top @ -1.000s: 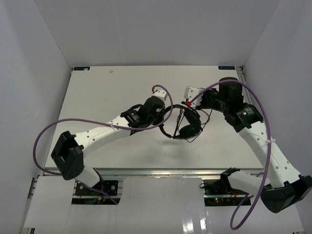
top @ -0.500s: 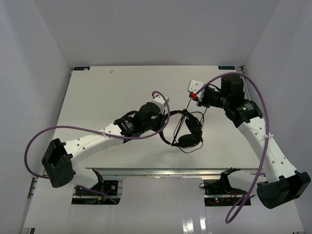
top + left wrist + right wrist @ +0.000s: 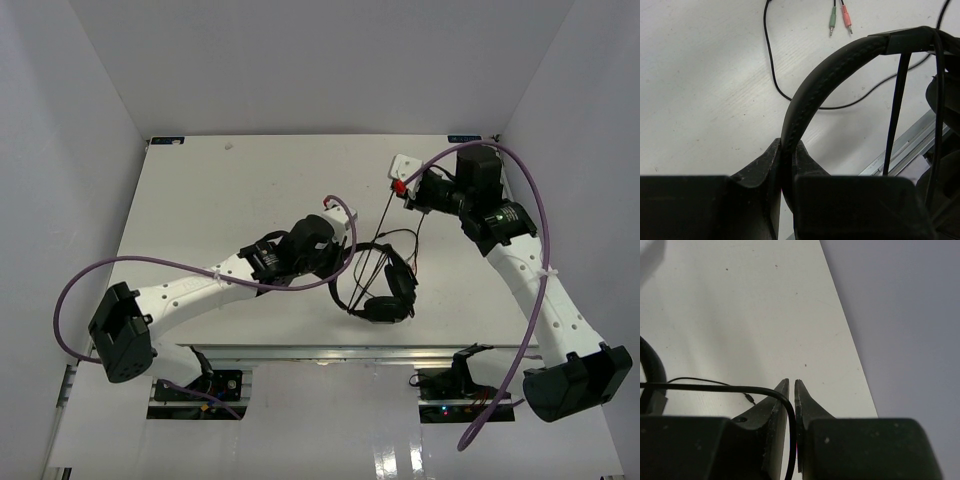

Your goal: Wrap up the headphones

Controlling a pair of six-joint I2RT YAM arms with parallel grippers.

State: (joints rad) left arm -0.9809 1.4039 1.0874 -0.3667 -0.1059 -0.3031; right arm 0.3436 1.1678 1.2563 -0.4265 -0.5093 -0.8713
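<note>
The black headphones [image 3: 385, 307] hang over the table's near middle, earcups to the right. My left gripper [image 3: 344, 256] is shut on the padded headband [image 3: 830, 70], which rises from between its jaws [image 3: 785, 150]. The thin black cable [image 3: 385, 215] runs up from the headphones to my right gripper [image 3: 402, 185], which is shut on the cable [image 3: 715, 386] where it bends down between the jaws [image 3: 791, 382]. A loose loop of cable [image 3: 771, 65] lies on the table, ending in the green plug [image 3: 832, 20] and the red plug [image 3: 845, 20].
The white table [image 3: 220, 200] has walls at the left, back and right. Its metal near edge rail [image 3: 910, 145] lies just below the headphones. Thick purple robot cables [image 3: 150, 265] loop beside both arms.
My left gripper has carried the headphones down toward the near edge. My right gripper has moved only a little with the cable.
</note>
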